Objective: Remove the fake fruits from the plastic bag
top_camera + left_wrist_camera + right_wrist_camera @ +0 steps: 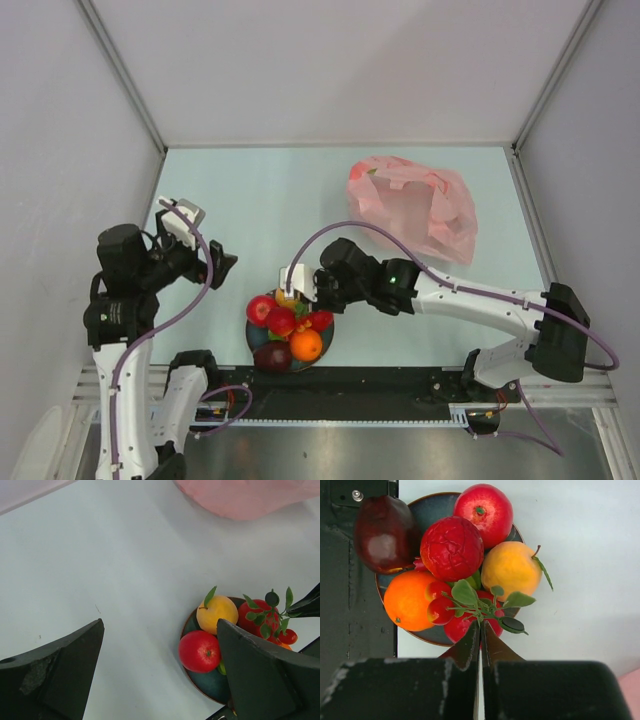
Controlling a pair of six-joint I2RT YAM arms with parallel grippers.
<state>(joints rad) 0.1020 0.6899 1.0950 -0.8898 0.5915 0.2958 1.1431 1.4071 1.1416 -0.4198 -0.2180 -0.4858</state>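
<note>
- The right claw (480, 630) is clenched, its two dark fingers pressed flat together with no gap. The tips sit right at the stem of a green-leafed sprig of small red plastic tomatoes (440, 611), and I cannot tell whether the stem is pinched between them
- Just beyond those tips, the glossy plastic fake fruits (287, 322) lie heaped on a dark round plate (434, 509): a smooth red apple (483, 507) farthest off, a wrinkled red fruit (451, 547), a yellow-orange fruit with a leaf (511, 570), a round orange (407, 600) and a dark maroon piece (385, 532) at the plate's rim
- The left claw (160, 625) is released, its fingers spread wide with the pale counter (125, 570) and the edge of the plate with a red fruit showing between them, and it touches nothing
- The plate of fruit sits ahead of the left claw and off to one side, partly hidden by one of its fingers
- The thin pink translucent plastic bag (415, 205) lies crumpled on the counter, well apart from both claws, behind the right claw and far ahead of the left one
</note>
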